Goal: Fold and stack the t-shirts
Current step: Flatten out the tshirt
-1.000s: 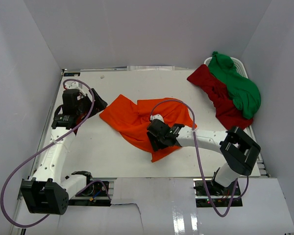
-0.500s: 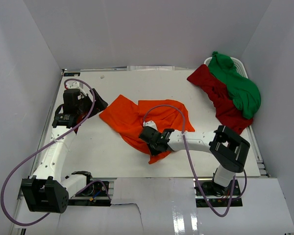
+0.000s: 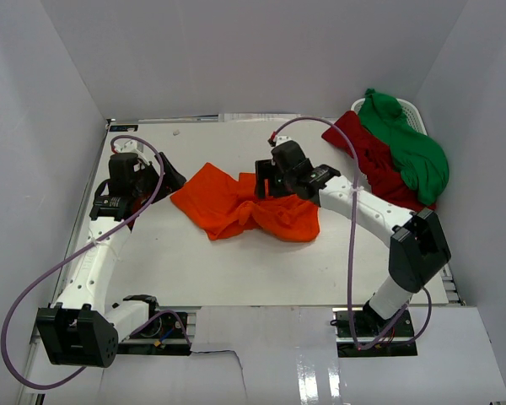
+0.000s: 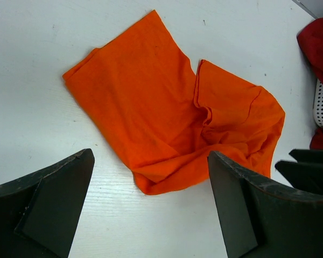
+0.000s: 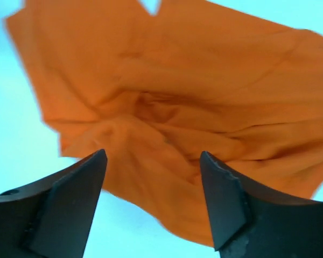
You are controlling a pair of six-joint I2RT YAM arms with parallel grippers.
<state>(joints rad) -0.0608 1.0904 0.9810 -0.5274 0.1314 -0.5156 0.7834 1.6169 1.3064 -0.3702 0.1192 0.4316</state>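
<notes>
Three shirts, none folded: the top view shows the bright orange cotton t-shirt (image 3: 236,207) lying crumpled on the white table (image 3: 194,266), with the dark red t-shirt (image 3: 373,164) and the green t-shirt (image 3: 413,148) heaped over a white mesh basket (image 3: 415,108) at the far right corner. From the left wrist, the left gripper (image 4: 151,156) gapes empty, short of the orange cloth. From the right wrist, the right gripper (image 5: 153,155) hangs with fingers spread above its bunched middle, gripping nothing. Every fold and the stacking appear undone.

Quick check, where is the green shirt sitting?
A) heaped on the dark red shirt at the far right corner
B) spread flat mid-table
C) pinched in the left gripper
A: the green shirt lies bunched over the dark red shirt at the table's far right corner.
</notes>
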